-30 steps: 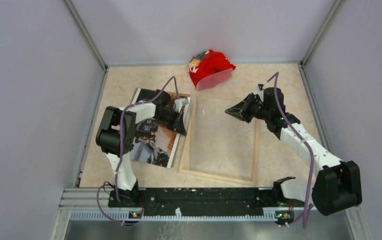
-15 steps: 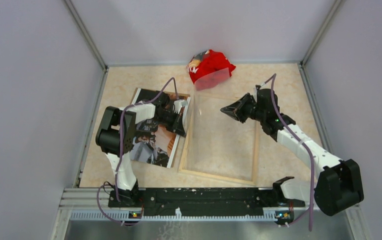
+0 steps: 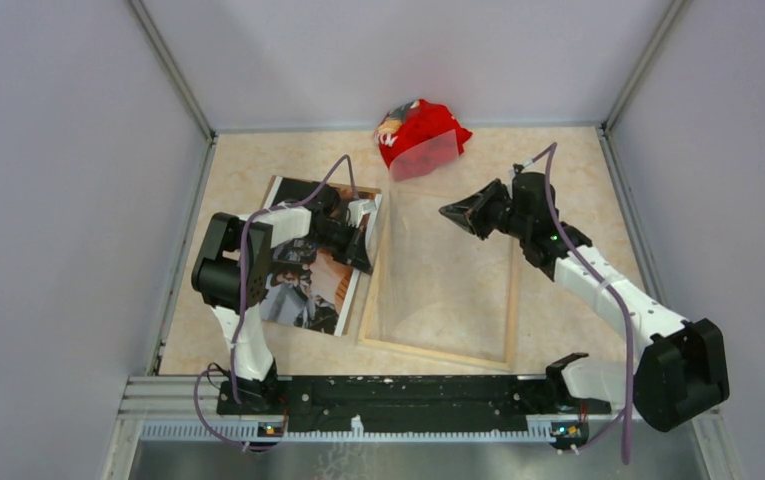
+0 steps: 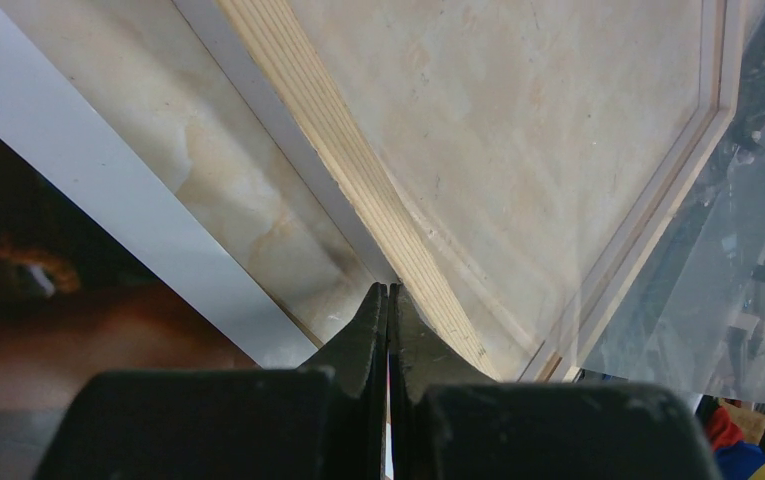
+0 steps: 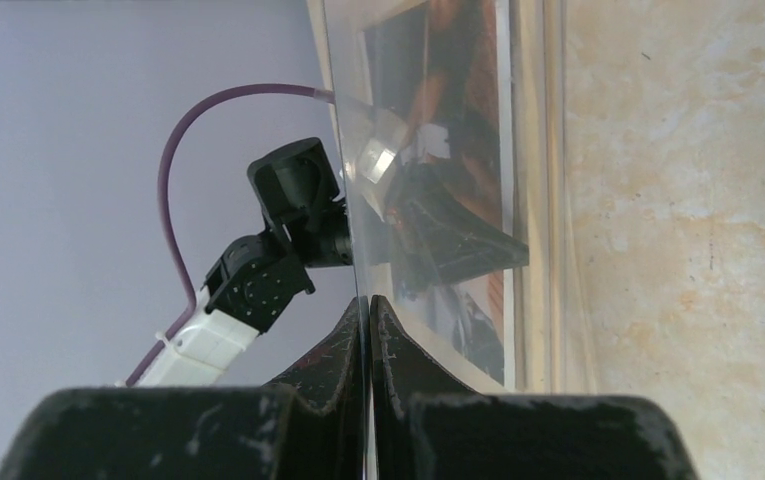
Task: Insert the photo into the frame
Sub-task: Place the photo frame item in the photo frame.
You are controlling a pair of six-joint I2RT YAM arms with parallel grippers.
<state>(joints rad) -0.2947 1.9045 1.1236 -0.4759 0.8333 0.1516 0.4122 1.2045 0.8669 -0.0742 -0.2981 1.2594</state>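
Photo (image 3: 303, 300): large thin print, face up, flat on the table (image 3: 248, 170) at left. Dark imagery with an orange-brown patch and pale figures, narrow white border along its right side. The left arm's forearm crosses above its upper half.

Frame (image 3: 433, 352): just right of the photo and near parallel to it, lying flat with its pale wood rails showing. A thin strip of marbled tabletop separates the two. The table surface shows inside the rails.

Clear pane (image 5: 438, 120): tilted up out of the frame. Its far corner overlaps the lower edge of a red bag (image 3: 420, 128) at the back of the table and dulls the red there. In the right wrist view the photo and left arm are seen through the pane.

Left gripper (image 4: 389, 290): jaws fully together, tips down at the frame's left rail beside the photo's white border. Cannot make out anything pinched between them.

Right gripper (image 5: 369, 300): jaws pressed together on the pane's thin edge, which runs up from the fingertips. It is held over the frame's upper half.

Against the frames a second back, the right gripper has moved left and farther from the arm bases. The pane has risen with it, and its top corner now covers more of the red bag. Left arm, photo and frame rails are unchanged.
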